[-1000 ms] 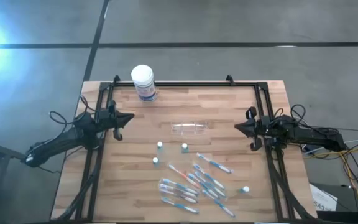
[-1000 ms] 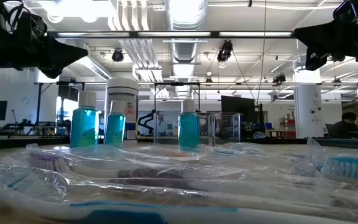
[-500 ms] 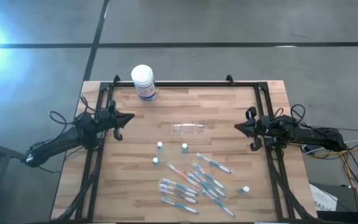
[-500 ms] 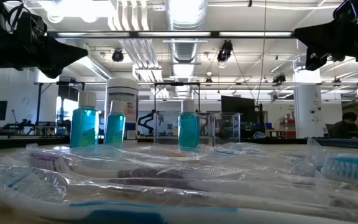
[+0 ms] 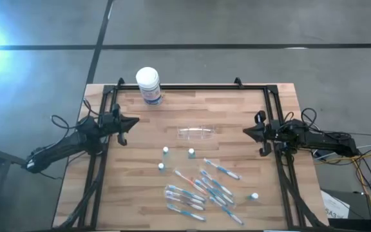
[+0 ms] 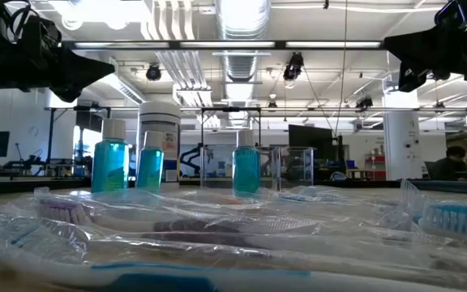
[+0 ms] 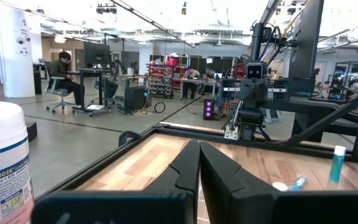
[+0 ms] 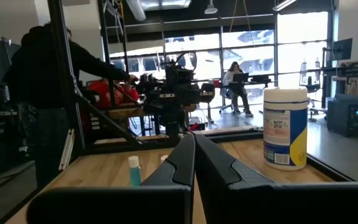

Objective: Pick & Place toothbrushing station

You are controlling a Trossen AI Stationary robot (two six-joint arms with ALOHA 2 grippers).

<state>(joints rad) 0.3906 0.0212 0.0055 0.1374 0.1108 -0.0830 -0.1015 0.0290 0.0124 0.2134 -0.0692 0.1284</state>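
Left gripper [image 5: 134, 122] at the left edge of the table [image 5: 237, 106], jaws together, holding nothing. Right gripper [image 5: 247, 132] at the right edge, jaws together too, holding nothing. Clear box with compartments between them, well apart from both. Toothbrushes [image 5: 201, 190] in a heap nearer the front, small bottles [image 5: 165, 150] beside. From above, mostly white caps; from low down, blue liquid in the bottles.
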